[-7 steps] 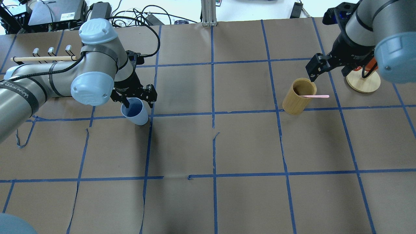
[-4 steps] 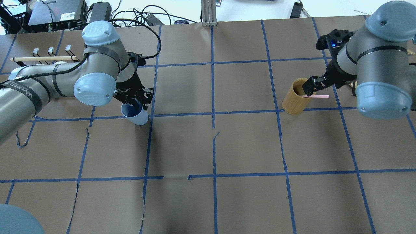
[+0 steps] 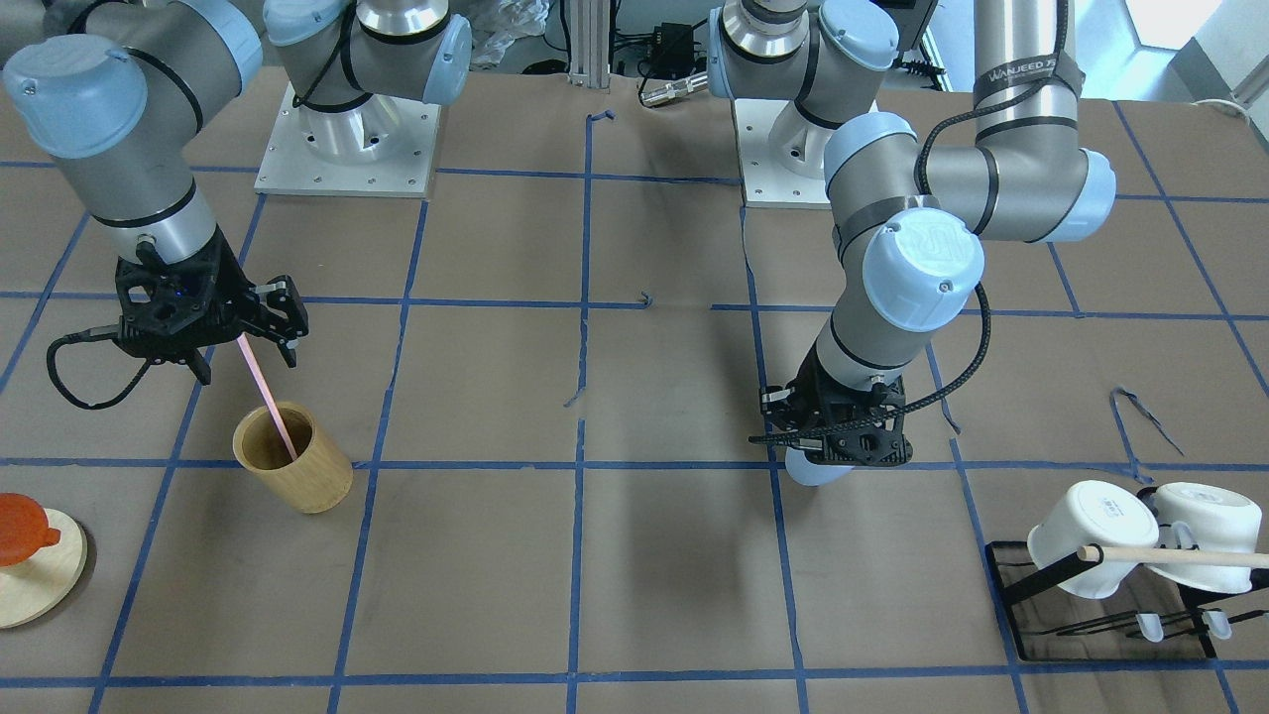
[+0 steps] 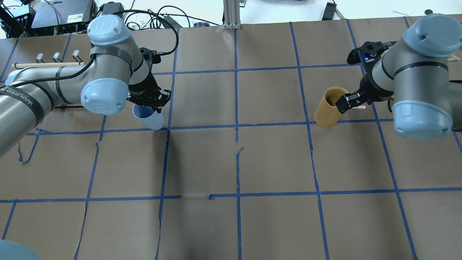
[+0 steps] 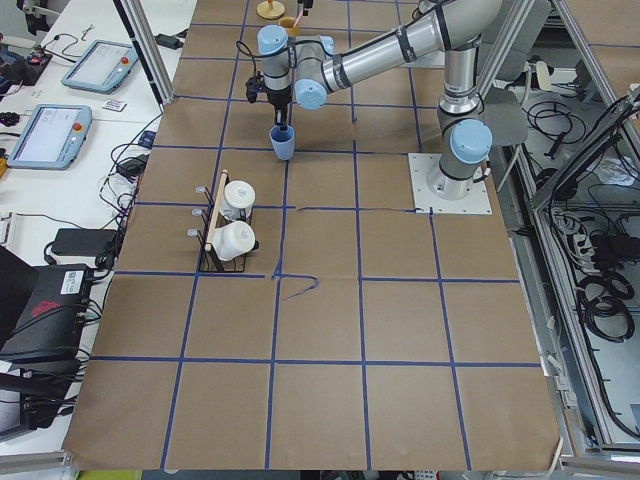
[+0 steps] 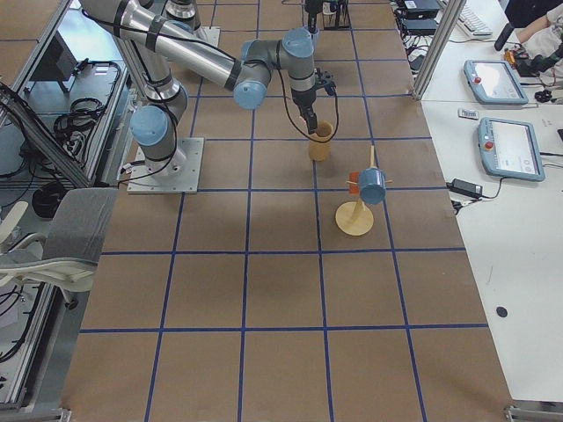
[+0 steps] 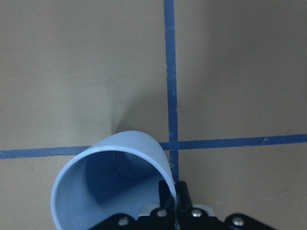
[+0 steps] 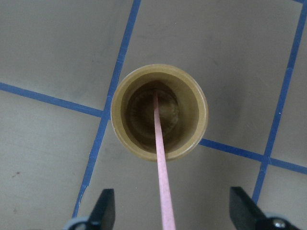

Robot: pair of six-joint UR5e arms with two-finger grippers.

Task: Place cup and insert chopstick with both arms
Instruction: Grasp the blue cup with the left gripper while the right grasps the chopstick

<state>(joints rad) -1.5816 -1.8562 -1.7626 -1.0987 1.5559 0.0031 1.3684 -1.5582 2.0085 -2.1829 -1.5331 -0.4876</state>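
Observation:
The light blue cup (image 4: 151, 121) stands tilted near a tape crossing at the left. My left gripper (image 4: 151, 102) is shut on the cup's rim, one finger inside and one outside; the left wrist view shows the rim pinched (image 7: 165, 184). In the front view only the cup's base (image 3: 813, 474) shows under that gripper (image 3: 843, 448). The pale pink chopstick (image 3: 264, 392) leans in the tan bamboo cup (image 3: 297, 476). My right gripper (image 3: 243, 347) is open, its fingers wide apart on either side of the stick (image 8: 162, 182), above the bamboo cup (image 8: 194, 139).
A black rack (image 3: 1031, 585) with two white mugs (image 3: 1086, 540) and a wooden rod stands on my left side. A round wooden stand (image 3: 35, 580) with an orange piece is beyond the bamboo cup on my right. Blue tape lines grid the brown table.
My left gripper has shut on the cup's rim and shifted it slightly back. My right gripper has come down from behind the bamboo cup to straddle the chopstick.

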